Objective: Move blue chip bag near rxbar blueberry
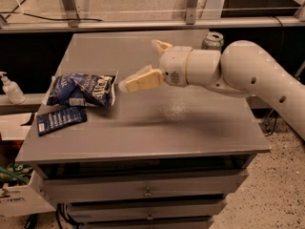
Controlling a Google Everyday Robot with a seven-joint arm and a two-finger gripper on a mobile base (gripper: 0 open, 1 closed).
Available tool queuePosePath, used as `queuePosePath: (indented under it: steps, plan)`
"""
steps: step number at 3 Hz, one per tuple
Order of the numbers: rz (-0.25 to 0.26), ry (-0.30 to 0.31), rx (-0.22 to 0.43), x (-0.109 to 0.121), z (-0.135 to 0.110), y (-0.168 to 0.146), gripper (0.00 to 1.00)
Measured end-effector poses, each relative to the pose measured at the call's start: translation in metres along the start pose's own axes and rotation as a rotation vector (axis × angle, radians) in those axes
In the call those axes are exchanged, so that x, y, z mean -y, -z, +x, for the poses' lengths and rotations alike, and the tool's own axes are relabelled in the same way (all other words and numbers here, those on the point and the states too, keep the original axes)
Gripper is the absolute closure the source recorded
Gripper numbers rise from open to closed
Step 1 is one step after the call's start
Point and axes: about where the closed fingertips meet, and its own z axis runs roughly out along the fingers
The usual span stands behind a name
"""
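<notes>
Nearest the front edge of the table (190, 128) lies the rxbar blueberry (62, 120), flat, its long axis running left to right with the right end angled slightly toward the far side. Just behind the bar, close enough that I cannot tell whether they touch, is the blue chip bag (83, 89). It is puffy and lies on its side. Its long axis runs nearly parallel to the bar, and one pale sealed end points right, toward me. My gripper (139, 64) hangs right of the bar and further back, clear of the bag, with the jaws spread wide and holding nothing. I judge the bag is already near enough. Doing this step well means lifting up and away without brushing that sealed end, since a crinkly bag slides easily. Far behind the bar, at the right, stands a can (212, 40).
</notes>
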Motion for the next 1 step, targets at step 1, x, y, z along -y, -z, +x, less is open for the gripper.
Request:
queuePosePath:
  steps: [1]
  plan:
    - [0.000, 0.000, 0.000, -0.0001, 0.0000, -0.0001, 0.00]
